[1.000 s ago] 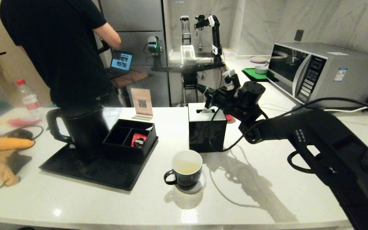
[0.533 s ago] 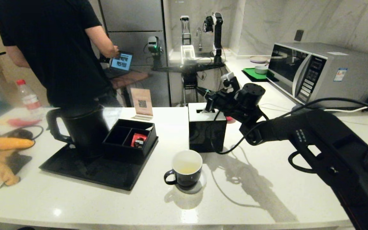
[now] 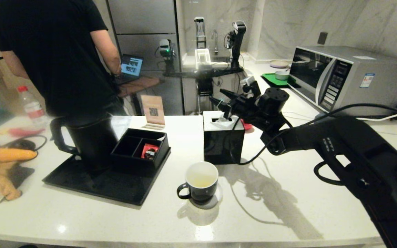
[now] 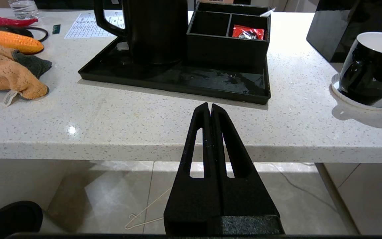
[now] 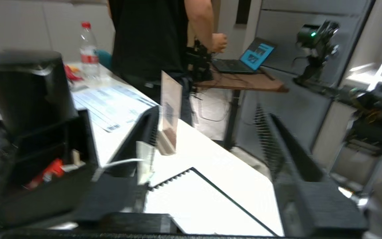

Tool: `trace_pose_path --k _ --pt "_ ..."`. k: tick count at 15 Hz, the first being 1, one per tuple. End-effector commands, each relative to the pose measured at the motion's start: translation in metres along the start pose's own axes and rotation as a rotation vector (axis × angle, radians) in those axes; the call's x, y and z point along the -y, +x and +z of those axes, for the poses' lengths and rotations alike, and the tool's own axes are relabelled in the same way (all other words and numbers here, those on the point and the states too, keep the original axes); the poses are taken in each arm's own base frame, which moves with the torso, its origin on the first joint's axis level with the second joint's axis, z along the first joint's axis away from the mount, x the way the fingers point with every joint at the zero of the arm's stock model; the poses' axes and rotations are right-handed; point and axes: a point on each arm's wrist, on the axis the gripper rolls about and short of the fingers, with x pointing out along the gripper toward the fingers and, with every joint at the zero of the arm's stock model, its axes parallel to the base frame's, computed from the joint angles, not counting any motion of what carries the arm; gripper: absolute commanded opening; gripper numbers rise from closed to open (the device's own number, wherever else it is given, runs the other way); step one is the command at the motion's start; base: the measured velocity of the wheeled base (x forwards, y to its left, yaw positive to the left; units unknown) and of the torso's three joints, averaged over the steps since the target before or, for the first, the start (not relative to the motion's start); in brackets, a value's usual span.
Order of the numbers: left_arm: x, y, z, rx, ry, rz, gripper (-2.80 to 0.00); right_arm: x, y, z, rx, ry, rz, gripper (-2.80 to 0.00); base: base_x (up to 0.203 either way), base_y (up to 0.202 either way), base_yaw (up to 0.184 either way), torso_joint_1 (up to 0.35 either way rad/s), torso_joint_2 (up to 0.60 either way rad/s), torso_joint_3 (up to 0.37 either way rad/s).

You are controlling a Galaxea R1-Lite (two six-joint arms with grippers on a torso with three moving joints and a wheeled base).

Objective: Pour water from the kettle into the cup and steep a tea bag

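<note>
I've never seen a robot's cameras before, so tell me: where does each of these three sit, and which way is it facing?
Head view: high on the robot, looking down over the counter; its right arm reaches above the tissue box, right tool open.
Left wrist view: low before the counter edge, facing the tray; shut left tool shows.
Right wrist view: behind the right tool's fingers, facing across the counter to the laptop.
Shared: head and left wrist views both show the cup.

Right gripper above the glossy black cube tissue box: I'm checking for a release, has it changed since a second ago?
Yes: the right gripper has spread open above the tissue box.
</note>
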Motion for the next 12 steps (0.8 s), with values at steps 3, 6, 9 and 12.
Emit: trace_pose_path --k 3,6,9,12 --pt "0.0 0.0 0.0 0.0 -0.001 0.002 -2.8 0.009 -0.005 -0.001 -0.028 -0.094 -0.012 0.0 0.0 0.0 0.0 0.0 0.0 0.0" --pt "0.0 0.0 0.0 0.0 -0.001 0.001 -2.8 0.016 -0.008 -0.005 -0.059 -0.174 -0.023 0.0 0.0 0.0 0.0 0.0 0.0 0.0" --pt "0.0 0.0 0.0 0.0 -0.001 0.001 -2.8 0.024 -0.013 -0.006 -0.072 -0.218 -0.04 0.0 0.0 0.0 0.0 0.0 0.0 0.0" --pt "0.0 0.0 0.0 0.0 -0.001 0.0 -2.8 0.045 -0.025 -0.006 -0.098 -0.281 -0.081 0.0 0.0 0.0 0.0 0.0 0.0 0.0"
